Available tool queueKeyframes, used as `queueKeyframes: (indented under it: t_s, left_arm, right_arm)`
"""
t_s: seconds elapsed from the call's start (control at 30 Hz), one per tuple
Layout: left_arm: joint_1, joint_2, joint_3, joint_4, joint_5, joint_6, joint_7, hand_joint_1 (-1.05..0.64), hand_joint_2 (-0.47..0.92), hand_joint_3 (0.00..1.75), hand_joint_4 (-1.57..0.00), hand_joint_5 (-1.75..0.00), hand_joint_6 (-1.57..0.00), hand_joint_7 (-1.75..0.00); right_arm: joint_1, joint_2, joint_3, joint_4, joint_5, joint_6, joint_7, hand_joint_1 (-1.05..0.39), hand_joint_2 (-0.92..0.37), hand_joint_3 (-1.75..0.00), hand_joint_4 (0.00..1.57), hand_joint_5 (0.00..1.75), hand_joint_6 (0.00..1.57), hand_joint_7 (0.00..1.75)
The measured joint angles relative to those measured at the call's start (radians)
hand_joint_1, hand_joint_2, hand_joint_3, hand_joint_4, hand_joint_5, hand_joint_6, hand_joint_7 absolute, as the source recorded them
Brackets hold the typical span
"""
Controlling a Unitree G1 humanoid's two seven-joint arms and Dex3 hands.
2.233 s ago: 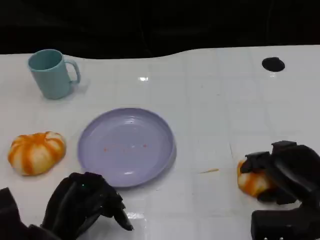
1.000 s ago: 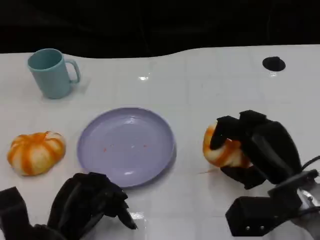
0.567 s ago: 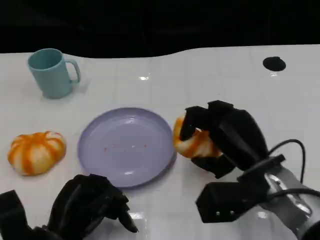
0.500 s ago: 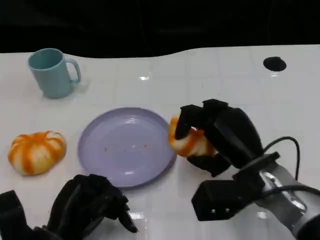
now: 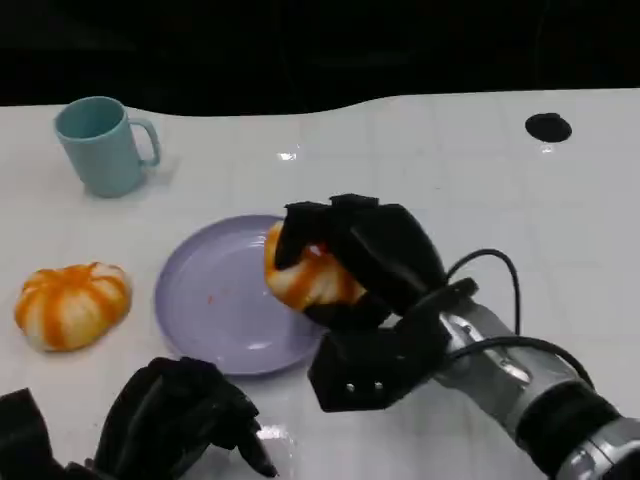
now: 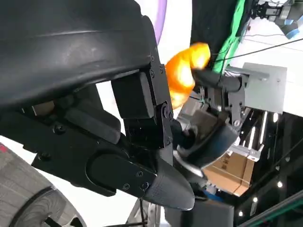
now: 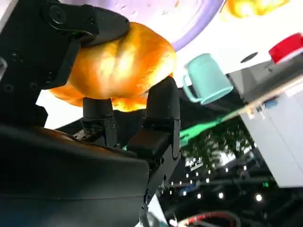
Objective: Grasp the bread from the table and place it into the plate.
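Over on the far left of the bench [image 5: 450, 150] stands a teal mug [image 5: 100, 145], and nearer the front a second orange-striped bun [image 5: 72, 303] lies on the white surface, untouched, just beside the plate's left rim. Below it the left hand [image 5: 180, 415] sits low at the front edge with its fingers curled in and nothing in them. Then the lilac plate [image 5: 215, 300], bare in the part I can see. Above its right half the right hand [image 5: 355, 255] has the bread [image 5: 305, 275] wrapped firmly, fingers over the top and thumb beneath; whether the bread touches the plate I cannot tell. So this looks like the carrying step, nearly over. What it needs next, I'd say, is a short lowering toward the plate's middle, then the fingers spreading to let go.
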Motion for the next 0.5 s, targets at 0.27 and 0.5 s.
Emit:
queueKeyframes:
  t_s: [0.27,0.5]
  left_arm:
    - [0.004,0.0,-0.005,0.0,0.006,0.0,0.0,-1.04,0.85,0.0,-1.57,-0.54,-1.57,-0.21]
    - [0.01,-0.001,-0.013,-0.004,0.006,0.003,0.0,-1.04,0.85,0.0,-1.57,-0.53,-1.57,-0.2]
  right_arm:
    - [-0.07,0.08,0.0,0.131,0.046,0.01,0.002,-0.18,-0.53,-0.91,0.77,1.47,0.85,0.89]
    - [-0.109,0.082,0.024,0.142,0.039,0.128,0.085,-0.36,-0.89,-0.21,0.43,0.61,0.62,0.18]
